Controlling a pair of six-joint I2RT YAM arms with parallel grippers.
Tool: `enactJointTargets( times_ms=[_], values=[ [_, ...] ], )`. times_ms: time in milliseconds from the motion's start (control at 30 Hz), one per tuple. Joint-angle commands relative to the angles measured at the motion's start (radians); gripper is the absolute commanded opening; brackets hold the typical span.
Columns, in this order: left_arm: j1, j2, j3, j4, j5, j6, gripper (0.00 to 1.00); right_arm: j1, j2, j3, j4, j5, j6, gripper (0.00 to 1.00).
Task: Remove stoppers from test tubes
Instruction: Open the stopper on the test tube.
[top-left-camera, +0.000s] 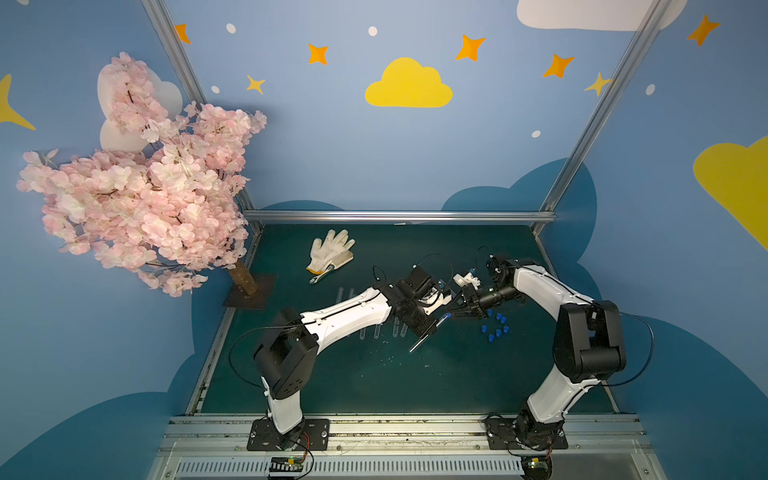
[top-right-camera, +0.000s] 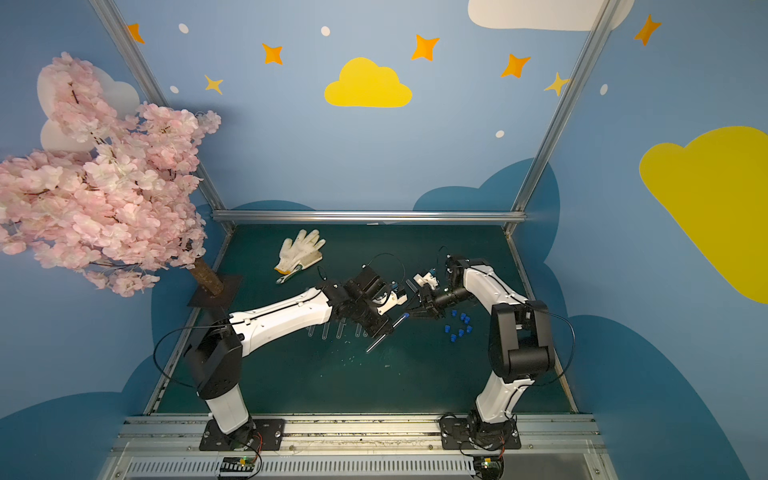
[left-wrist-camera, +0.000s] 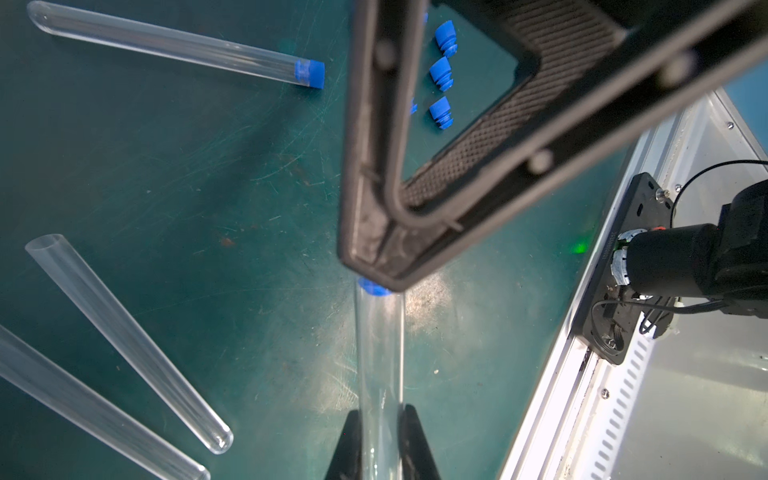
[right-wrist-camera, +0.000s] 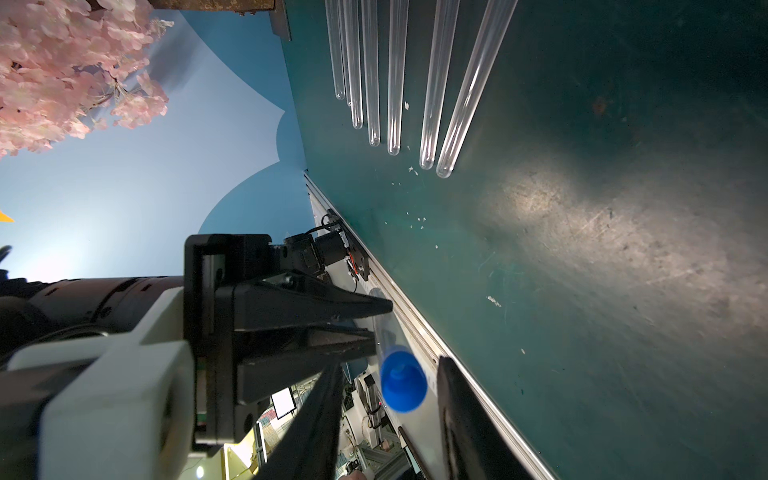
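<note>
No text can be read anywhere; faint print on the black base plate is too small.

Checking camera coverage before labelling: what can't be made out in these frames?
Held tube's stopper: in the left wrist view the right gripper covers most of it.
Loose stoppers: too small to count in both top views; the left wrist view shows only some.
Row of tubes: mouths cut off by the right wrist picture's edge; left arm crosses them in both top views.

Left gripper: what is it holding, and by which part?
The left gripper pinches a test tube across its clear body; the end with the blue stopper sticks out.
</note>
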Motion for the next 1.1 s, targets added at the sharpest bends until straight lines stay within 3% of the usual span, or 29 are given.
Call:
enactJointTargets(
  times_ms=[0,733,1067],
  values=[
    [-0.001,-0.031,0.029,-0.014,0.018,0.009,0.03,0.008,0.020,0.017,0.009,0.005,0.004,0.36],
    [-0.001,-0.018,0.020,-0.018,0.014,0.013,0.03,0.009,0.005,0.026,0.006,0.024,0.016,0.04],
    [0.015,-0.005,-0.065,0.017,0.022,-0.005,0.03,-0.001,-0.017,0.051,-0.023,0.061,-0.001,0.04]
  ],
)
